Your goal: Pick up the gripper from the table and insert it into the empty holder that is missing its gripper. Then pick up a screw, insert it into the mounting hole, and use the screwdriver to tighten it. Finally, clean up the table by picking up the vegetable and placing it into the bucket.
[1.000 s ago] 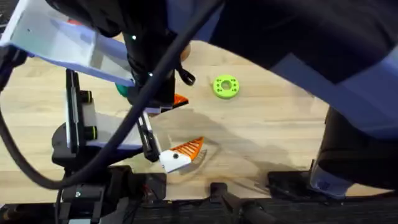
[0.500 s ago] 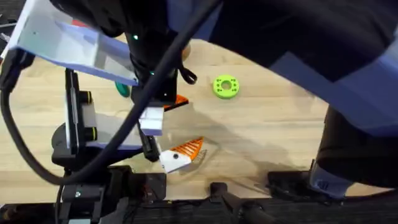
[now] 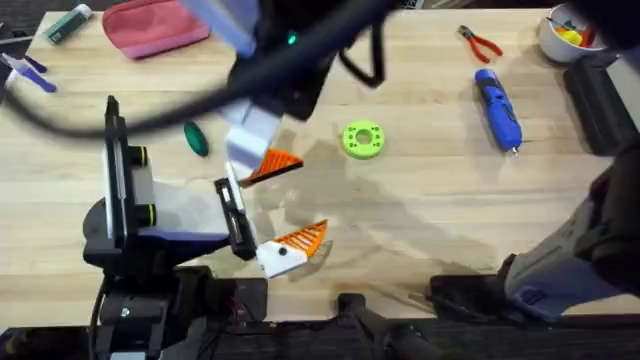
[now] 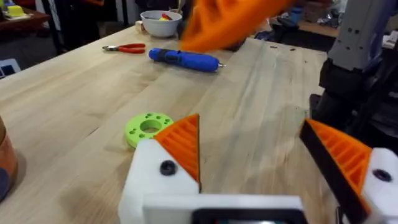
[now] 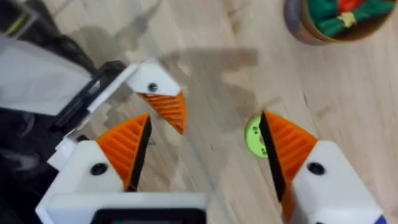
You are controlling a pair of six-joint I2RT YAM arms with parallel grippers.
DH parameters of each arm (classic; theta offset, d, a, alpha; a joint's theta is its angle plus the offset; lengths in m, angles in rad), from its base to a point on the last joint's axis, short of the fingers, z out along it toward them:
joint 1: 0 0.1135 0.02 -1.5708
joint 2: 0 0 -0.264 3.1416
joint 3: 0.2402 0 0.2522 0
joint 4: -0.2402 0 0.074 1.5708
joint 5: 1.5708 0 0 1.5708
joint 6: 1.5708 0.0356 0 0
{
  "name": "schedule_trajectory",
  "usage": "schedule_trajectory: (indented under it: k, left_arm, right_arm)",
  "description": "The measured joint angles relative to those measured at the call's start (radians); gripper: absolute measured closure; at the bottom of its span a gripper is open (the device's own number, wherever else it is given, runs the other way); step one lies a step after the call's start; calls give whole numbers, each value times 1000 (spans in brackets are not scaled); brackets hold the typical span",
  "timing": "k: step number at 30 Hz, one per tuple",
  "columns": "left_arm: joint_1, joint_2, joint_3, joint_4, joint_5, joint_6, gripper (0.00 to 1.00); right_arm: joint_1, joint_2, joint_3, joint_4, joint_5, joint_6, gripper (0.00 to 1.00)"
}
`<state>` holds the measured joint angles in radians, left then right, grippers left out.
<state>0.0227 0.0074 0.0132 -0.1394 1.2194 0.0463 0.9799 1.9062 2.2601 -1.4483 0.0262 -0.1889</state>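
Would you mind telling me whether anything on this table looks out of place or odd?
The small dark green vegetable lies loose on the bare wood left of centre, not in the bucket, which holds other toys. The blue screwdriver and red pliers also lie loose on the wood.

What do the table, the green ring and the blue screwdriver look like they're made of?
The table looks like pale wood with visible grain. The green ring looks like matte plastic, one even colour. The blue screwdriver seems to be glossy plastic with a thin metal tip.
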Motion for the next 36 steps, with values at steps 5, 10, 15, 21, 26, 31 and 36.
schedule_trajectory:
  k: [5, 10, 15, 21, 26, 31, 36]
  left_arm:
    - [0, 0, 0, 0, 0, 0, 16]
    - [0, 0, 0, 0, 0, 0, 15]
    - [0, 0, 0, 0, 0, 0, 15]
    - [0, 0, 0, 0, 0, 0, 15]
    - [0, 0, 0, 0, 0, 0, 15]
    - [0, 0, 0, 0, 0, 0, 15]
    - [0, 0, 0, 0, 0, 0, 14]
  right_arm:
    - [-51, -19, 0, 0, 15, 56, 8]
    - [-82, -73, -84, 21, 19, 86, 8]
    - [-127, -196, -274, 100, 18, 133, 8]
    - [-261, -413, -570, 215, 19, 241, 8]
    - [-402, -557, -760, 264, 22, 320, 8]
    - [-601, -637, -892, 293, 22, 373, 8]
    - [-721, -641, -934, 302, 22, 381, 8]
